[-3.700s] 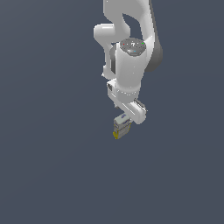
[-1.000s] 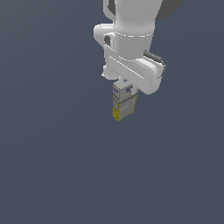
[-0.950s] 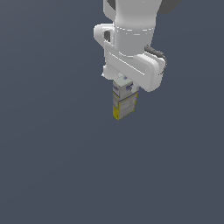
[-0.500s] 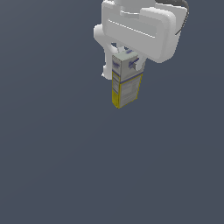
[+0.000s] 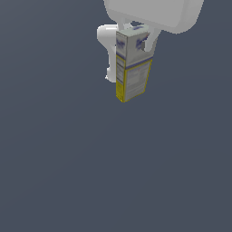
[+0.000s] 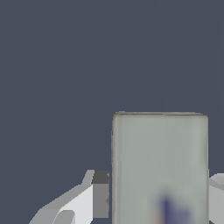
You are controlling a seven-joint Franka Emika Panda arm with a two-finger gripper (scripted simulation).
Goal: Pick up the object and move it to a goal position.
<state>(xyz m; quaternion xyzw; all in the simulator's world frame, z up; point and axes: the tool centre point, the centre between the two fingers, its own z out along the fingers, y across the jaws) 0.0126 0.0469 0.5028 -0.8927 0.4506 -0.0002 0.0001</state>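
The object, a tall grey-white carton (image 5: 132,65) with text panels, blue marks near its top and a yellow bottom edge, hangs upright in the air near the top of the exterior view. My gripper (image 5: 136,38) is shut on its upper part; one finger (image 5: 147,43) shows on its side, the other is hidden behind it. The arm's white body fills the frame's top. In the wrist view the carton (image 6: 159,168) looks like a plain grey-white block between the fingers (image 6: 94,197), with a blue smudge near its base.
A plain dark grey ground (image 5: 113,172) fills both views below the carton. Nothing else shows on it, and no goal marker is visible.
The arm has lifted the carton and carried it towards the exterior camera. Arm and carton now look much larger and sit higher in the exterior view.
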